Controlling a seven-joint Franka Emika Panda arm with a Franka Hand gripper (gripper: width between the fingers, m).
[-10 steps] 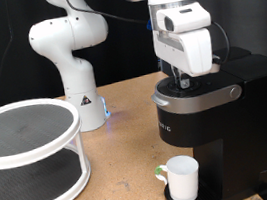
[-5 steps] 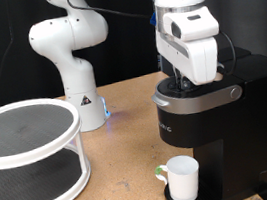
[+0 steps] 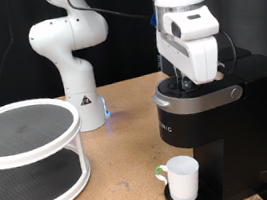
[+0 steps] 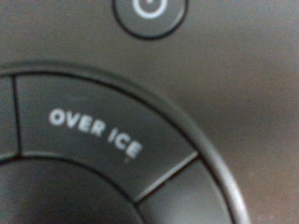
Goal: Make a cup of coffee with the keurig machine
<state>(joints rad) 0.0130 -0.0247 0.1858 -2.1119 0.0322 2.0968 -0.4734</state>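
Exterior view | end effector (image 3: pixel 185 84) fingertips hidden atop keurig machine (image 3: pixel 219 133) | cup (image 3: pixel 182 179) beneath

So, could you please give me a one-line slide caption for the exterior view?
Pincer lowered onto the top of the keurig machine, with the cup waiting on its drip tray.

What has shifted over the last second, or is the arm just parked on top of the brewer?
The gripper slid slightly toward the exterior view's right above the top buttons of the keurig machine during the first half second, then held. Nothing was grasped or released. The cup on the drip tray and the round two-tier rack stayed put.
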